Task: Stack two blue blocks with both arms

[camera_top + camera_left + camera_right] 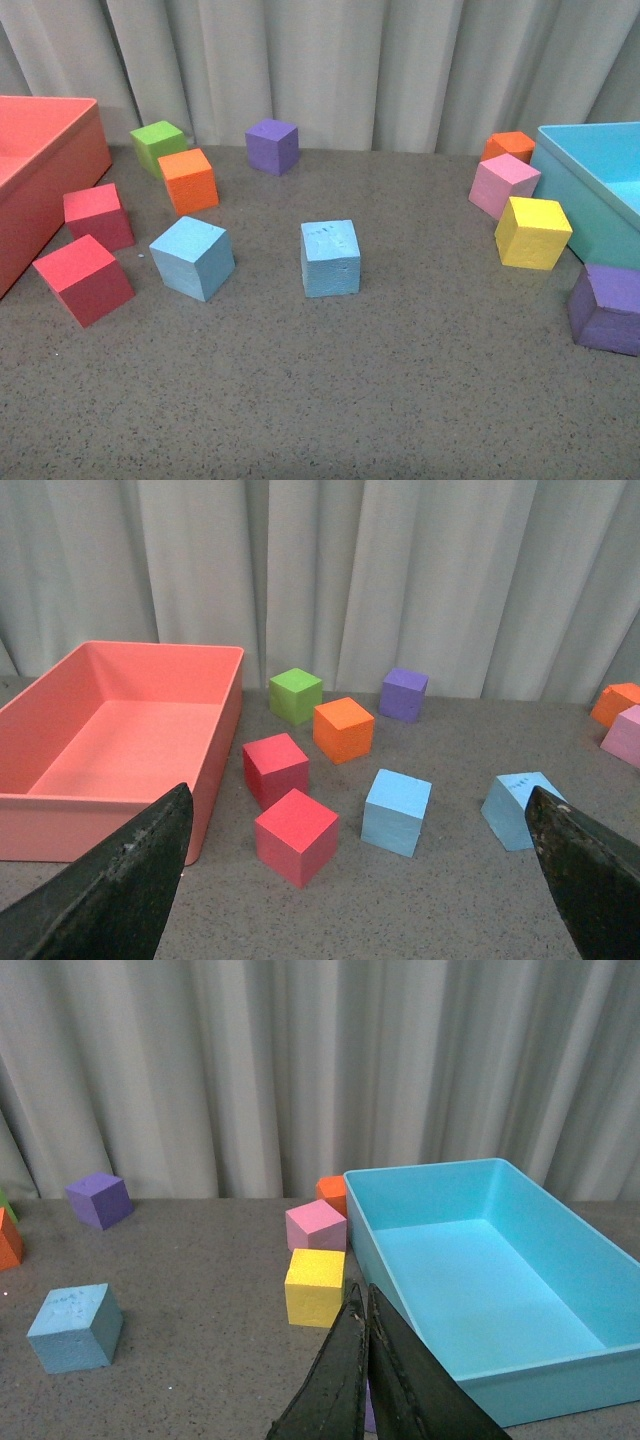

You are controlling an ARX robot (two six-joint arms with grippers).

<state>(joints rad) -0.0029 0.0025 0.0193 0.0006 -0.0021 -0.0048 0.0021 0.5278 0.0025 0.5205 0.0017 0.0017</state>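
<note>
Nothing gripped yet
The plain blue block (192,258) lies left of marked blue block (330,258), facing the spread left gripper (357,795); right gripper (362,1290) is pinched together.

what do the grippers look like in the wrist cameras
Both are matte black. The left gripper has broad wedge-shaped fingers with a rough, speckled surface. The right gripper has narrow tapered fingers with grooved edges. No cables or markings show.

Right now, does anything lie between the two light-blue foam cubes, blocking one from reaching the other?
Nothing visible. Only bare grey tabletop separates the left light-blue foam cube and the right light-blue foam cube; the orange foam cube sits farther back, off that line.
</note>
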